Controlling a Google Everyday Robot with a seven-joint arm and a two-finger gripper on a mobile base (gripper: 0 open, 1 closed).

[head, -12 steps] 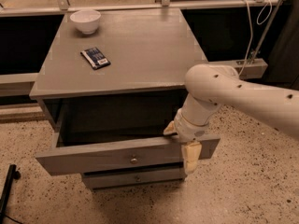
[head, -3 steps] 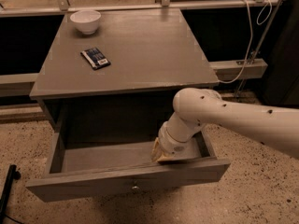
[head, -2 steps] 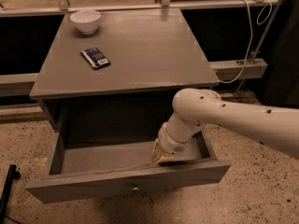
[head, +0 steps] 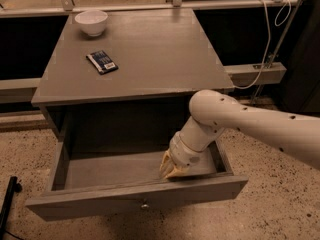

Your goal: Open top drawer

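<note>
The top drawer point(head: 100, 204) of the grey cabinet stands pulled far out, its inside bare. Its grey front carries a small round metal knob point(head: 144, 204) at the centre. My gripper point(head: 172, 171) is inside the drawer, just behind the front panel, right of centre. My white arm point(head: 250, 124) reaches down to it from the right. The lower drawer is hidden.
A white bowl point(head: 91, 22) and a dark flat packet point(head: 102, 62) lie on the cabinet top point(head: 160, 49). A white cable point(head: 265, 44) hangs at the back right. A black post point(head: 7, 201) stands at the lower left on the speckled floor.
Four seconds ago the drawer was only part open with the gripper at its front edge. It has slid out further. Over the last second my arm has shifted a little and the drawer has slid slightly further out.
</note>
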